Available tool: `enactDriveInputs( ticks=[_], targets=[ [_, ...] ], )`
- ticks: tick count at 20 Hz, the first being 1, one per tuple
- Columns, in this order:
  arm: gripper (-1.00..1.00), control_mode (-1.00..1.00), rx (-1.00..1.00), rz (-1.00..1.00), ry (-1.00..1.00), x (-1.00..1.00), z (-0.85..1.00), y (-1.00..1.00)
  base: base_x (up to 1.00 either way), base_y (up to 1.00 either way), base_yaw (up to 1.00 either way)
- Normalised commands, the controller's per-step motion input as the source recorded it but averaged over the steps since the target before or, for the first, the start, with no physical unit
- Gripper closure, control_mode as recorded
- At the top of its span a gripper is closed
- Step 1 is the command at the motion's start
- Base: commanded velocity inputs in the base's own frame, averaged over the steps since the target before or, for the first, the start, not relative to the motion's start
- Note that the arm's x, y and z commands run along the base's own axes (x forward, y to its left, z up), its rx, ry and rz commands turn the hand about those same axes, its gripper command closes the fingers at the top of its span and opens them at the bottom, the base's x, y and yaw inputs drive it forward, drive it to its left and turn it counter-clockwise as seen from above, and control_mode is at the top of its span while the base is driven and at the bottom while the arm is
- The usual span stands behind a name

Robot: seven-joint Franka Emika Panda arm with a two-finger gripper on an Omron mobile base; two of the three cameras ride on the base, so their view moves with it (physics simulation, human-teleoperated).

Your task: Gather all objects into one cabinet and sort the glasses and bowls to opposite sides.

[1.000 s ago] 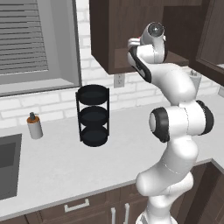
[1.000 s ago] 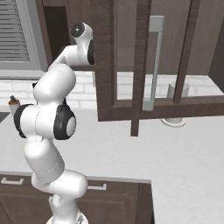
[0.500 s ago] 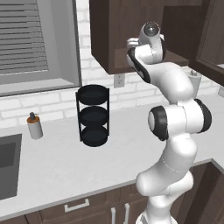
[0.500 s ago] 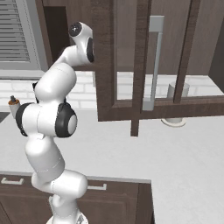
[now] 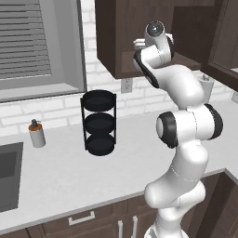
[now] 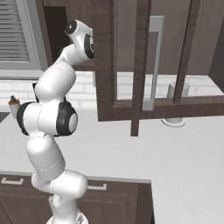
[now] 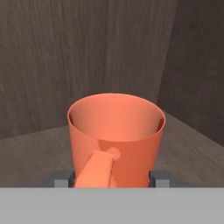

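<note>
Counter of pale grey runs below me, backed by white brick, with a sink at the far left, a small soap bottle beside it and a black three-tier rack standing under the window. A white paper-towel roll stands further along, seen through the open glass-paned door with its silver bar handle.

My arm rises from the base, bends at the elbow and reaches up and forward, so that my wrist goes into the dark-brown wall cabinet.

Ahead of my gripper stands an orange mug, upright on the cabinet's wooden floor, its handle turned straight back toward me and its open mouth showing. My two fingertips sit low on either side of the mug's base, one left and one right, apart by the mug's width. They seem to be right against its wall, but I cannot tell whether they are pressing on it or just flanking it. Behind the mug are the cabinet's back wall and its right side wall, meeting in a corner.
</note>
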Motion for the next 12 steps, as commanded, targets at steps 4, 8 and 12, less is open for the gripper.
enactDriveInputs(
  ticks=[4, 8, 12],
  targets=[
    [1.00, -1.00, 0.00, -0.02, 0.00, 0.03, 0.00, 0.00, 0.00, 0.00, 0.00],
    [1.00, -1.00, 0.00, 0.00, 0.00, 0.00, 0.00, 0.00, 0.00, 0.00, 0.00],
    [1.00, -1.00, 0.00, 0.00, 0.00, 0.00, 0.00, 0.00, 0.00, 0.00, 0.00]
  ],
)
